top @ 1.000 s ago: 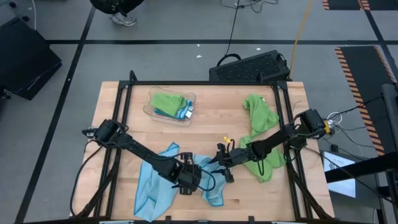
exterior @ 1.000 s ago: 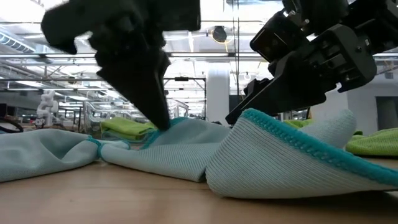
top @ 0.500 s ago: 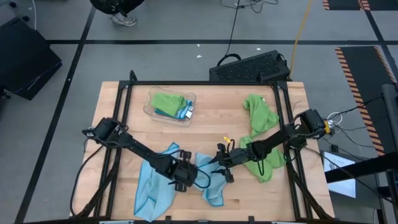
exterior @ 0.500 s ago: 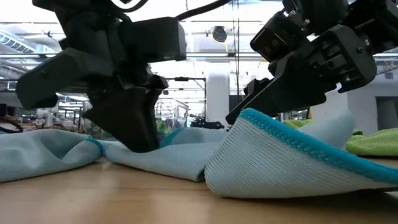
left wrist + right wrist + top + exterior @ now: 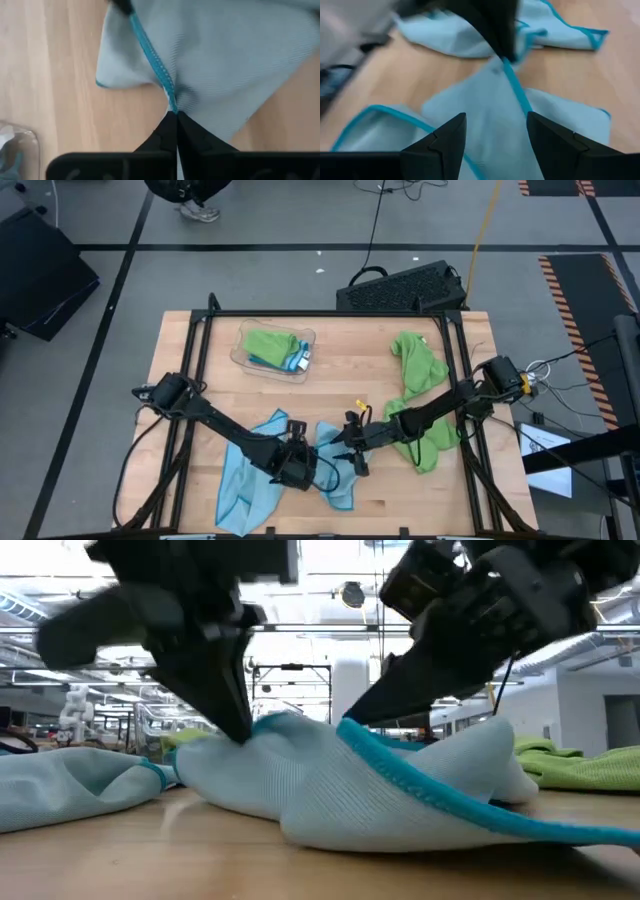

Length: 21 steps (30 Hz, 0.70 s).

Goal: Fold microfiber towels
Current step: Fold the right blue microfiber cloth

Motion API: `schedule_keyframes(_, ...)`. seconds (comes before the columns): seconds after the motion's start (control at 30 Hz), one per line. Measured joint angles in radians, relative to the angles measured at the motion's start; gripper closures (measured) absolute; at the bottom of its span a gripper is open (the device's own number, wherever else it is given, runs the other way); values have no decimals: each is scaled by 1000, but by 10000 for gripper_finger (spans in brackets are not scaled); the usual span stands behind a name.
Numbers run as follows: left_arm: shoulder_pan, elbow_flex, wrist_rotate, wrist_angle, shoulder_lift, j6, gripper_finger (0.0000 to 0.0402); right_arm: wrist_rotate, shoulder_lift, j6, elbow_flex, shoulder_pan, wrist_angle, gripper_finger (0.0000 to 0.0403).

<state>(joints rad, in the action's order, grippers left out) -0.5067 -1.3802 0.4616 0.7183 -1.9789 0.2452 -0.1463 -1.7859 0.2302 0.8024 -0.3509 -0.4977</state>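
- Towel, light blue, lies bunched at the table's near edge, between both arms.
- Left gripper is pinched shut on its teal hem; so thin a hold may slip when lifted.
- Right gripper hovers with fingers spread, holding nothing; it could snag a fold.

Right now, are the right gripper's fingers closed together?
No, in the right wrist view the right gripper has its fingers spread apart above the light blue towel.
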Motion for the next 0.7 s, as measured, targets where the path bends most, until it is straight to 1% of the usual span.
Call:
schedule_keyframes(0.07,-15,-8,3,-2,0,11,397,-62,0,0,55,-10,144,203)
schedule_keyframes(0.13,-28,-8,4,2,0,19,396,-99,0,0,90,-18,251,203)
schedule_keyframes(0.23,-45,-9,10,22,0,19,398,-117,3,-14,98,-29,336,203)
schedule_keyframes(0.3,-54,-9,13,36,0,27,399,-116,8,-32,98,-31,349,203)
schedule_keyframes(0.4,-71,-9,51,52,9,37,398,-116,13,-58,100,-31,356,203)
schedule_keyframes(0.7,-98,-11,123,51,56,69,399,-116,36,-60,80,-29,387,203)
